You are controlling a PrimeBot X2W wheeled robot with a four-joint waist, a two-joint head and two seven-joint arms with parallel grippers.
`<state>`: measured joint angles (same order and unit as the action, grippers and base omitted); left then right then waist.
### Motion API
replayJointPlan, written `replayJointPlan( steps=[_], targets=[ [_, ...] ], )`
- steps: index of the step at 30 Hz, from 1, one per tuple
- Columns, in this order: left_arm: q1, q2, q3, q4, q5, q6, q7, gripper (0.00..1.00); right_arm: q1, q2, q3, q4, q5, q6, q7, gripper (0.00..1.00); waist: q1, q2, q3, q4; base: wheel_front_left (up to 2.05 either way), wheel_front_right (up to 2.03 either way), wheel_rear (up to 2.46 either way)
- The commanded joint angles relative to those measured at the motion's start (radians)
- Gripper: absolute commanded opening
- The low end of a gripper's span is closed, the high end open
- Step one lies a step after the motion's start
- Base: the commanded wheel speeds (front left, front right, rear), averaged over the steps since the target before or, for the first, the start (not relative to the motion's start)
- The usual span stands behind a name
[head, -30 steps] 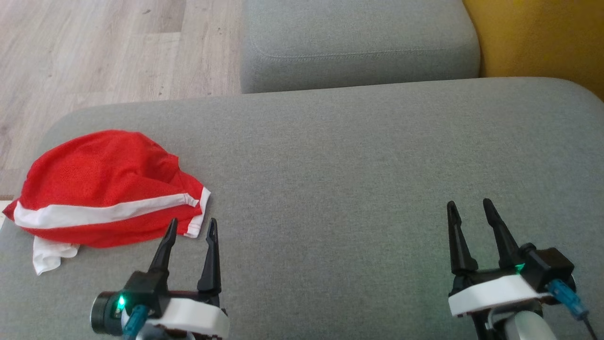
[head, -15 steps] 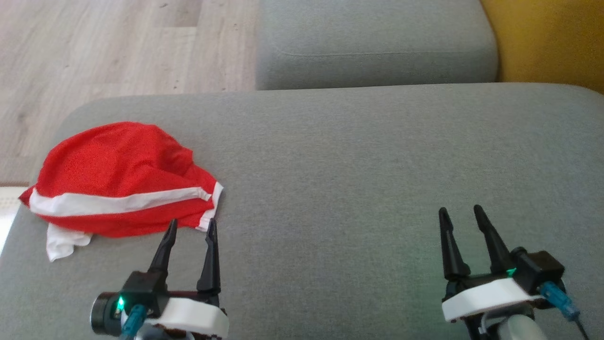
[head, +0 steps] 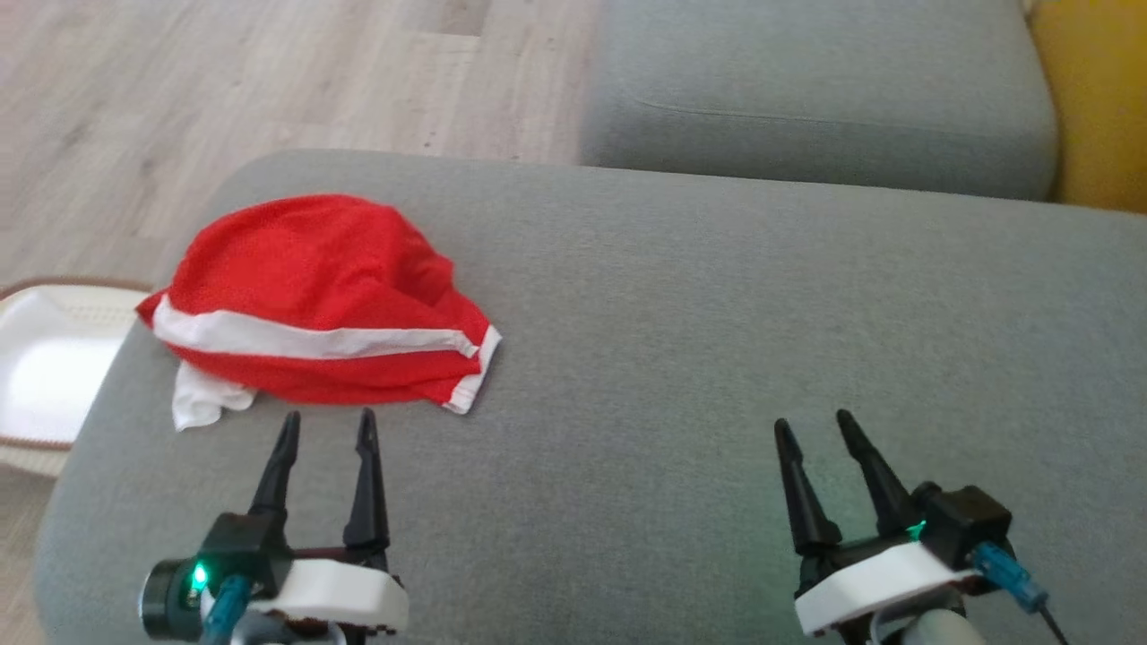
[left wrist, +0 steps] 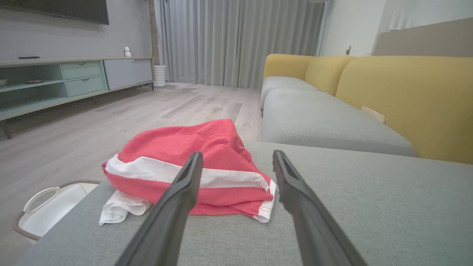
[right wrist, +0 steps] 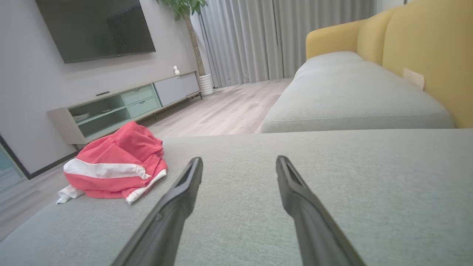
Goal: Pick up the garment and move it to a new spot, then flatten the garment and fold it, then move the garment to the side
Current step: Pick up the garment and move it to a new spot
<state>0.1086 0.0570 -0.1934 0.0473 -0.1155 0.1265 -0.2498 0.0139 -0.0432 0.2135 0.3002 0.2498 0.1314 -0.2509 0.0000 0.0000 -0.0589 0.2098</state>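
Note:
A crumpled red garment (head: 314, 287) with a white stripe lies bunched at the left end of the grey sofa seat (head: 717, 313). My left gripper (head: 327, 423) hovers just in front of the garment (left wrist: 192, 162), open and holding nothing, its tips a short way from the cloth. Far to the right, my right gripper (head: 815, 425) is open over bare cushion. From the right wrist view the garment (right wrist: 114, 166) sits well off to the left of my right gripper (right wrist: 239, 159).
A white basket (head: 40, 358) with a brown rim stands on the wooden floor (head: 224, 81) beside the seat's left edge. A second grey cushion (head: 815, 90) and yellow backrest (head: 1098, 116) lie at the back right. A TV cabinet (right wrist: 122, 107) stands across the room.
The head camera has turned left, so the whole scene slid right and the basket came into sight. The garment lies as before; both grippers stay open.

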Motion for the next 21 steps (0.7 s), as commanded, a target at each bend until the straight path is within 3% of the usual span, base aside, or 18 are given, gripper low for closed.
replayJointPlan(
  steps=[1, 21],
  targets=[
    [-0.04, -0.007, 0.042, -0.03, 0.015, 0.0, -0.012, 1.0, -0.038, -0.007, 0.032, -0.025, 0.009, -0.001, -0.011, 1.0, 0.0, 0.0, -0.002, 0.029, 0.0, 0.0, 0.0],
    [-0.031, -0.007, 0.076, -0.035, 0.025, -0.003, -0.012, 1.0, -0.042, -0.007, 0.072, -0.009, 0.039, -0.001, -0.011, 1.0, 0.0, 0.0, -0.003, 0.101, 0.0, 0.0, 0.0]
  ],
)
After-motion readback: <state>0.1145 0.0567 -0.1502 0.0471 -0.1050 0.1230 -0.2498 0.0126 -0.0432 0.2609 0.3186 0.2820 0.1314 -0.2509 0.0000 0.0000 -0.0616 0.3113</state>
